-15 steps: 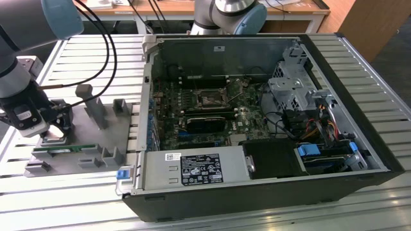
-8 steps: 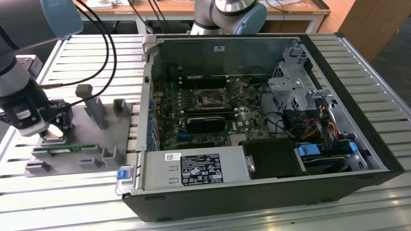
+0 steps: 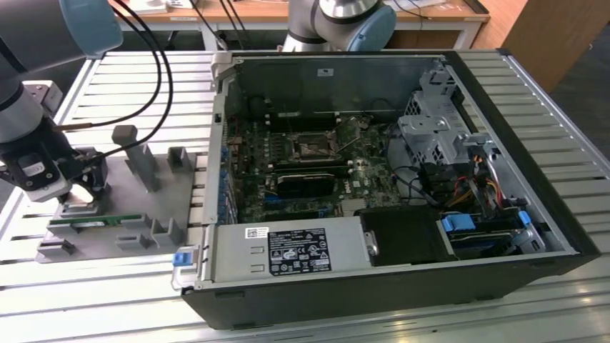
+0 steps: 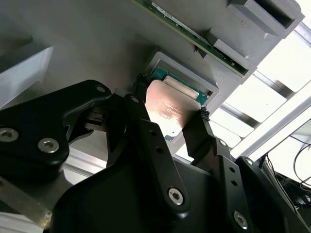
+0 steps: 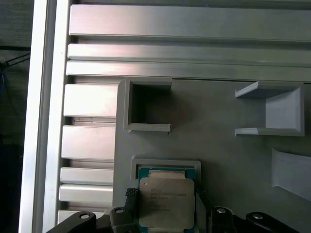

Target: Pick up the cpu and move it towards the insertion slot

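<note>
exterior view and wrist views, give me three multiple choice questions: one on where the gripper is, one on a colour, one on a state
1. Where is the gripper?
A. inside a computer case
B. at the grey plastic tray
C. over a circuit board

2. What colour is the face of the small flat square cpu?
A. silvery
B. black
C. blue

3. How does the gripper stand to the cpu?
A. open, well away from it
B. shut on its two opposite edges
C. holding a memory stick instead

Answers:
1 B: in the exterior view it is at the tray on the exterior view's left, outside the open black computer case that holds the square metal-framed insertion slot.
2 A: both wrist views show a pale metal face.
3 B: in the second wrist view the black fingertips press against either side.
</note>
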Available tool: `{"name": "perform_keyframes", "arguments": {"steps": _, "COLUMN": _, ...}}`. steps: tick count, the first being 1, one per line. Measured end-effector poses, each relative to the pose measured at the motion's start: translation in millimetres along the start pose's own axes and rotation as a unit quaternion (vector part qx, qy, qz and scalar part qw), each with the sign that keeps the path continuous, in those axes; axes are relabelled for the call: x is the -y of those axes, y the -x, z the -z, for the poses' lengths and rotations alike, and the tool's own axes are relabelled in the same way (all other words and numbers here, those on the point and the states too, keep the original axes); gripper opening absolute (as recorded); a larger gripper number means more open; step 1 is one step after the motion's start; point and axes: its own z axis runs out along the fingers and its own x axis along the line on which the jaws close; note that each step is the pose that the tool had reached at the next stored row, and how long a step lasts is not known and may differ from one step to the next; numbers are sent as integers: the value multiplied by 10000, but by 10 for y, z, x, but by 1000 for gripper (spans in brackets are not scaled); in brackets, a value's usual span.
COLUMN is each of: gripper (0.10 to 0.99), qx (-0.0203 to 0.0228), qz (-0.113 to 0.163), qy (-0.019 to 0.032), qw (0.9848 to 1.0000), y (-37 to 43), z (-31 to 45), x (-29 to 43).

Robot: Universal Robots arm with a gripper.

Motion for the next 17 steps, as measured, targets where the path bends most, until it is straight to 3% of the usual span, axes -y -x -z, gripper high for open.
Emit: {"name": "perform_keyframes", "arguments": {"steps": 17, "gripper": 545, "qx": 0, "qz": -5, "qy": 0, "qw": 10000, "y": -1, "z": 34, "x": -2}}
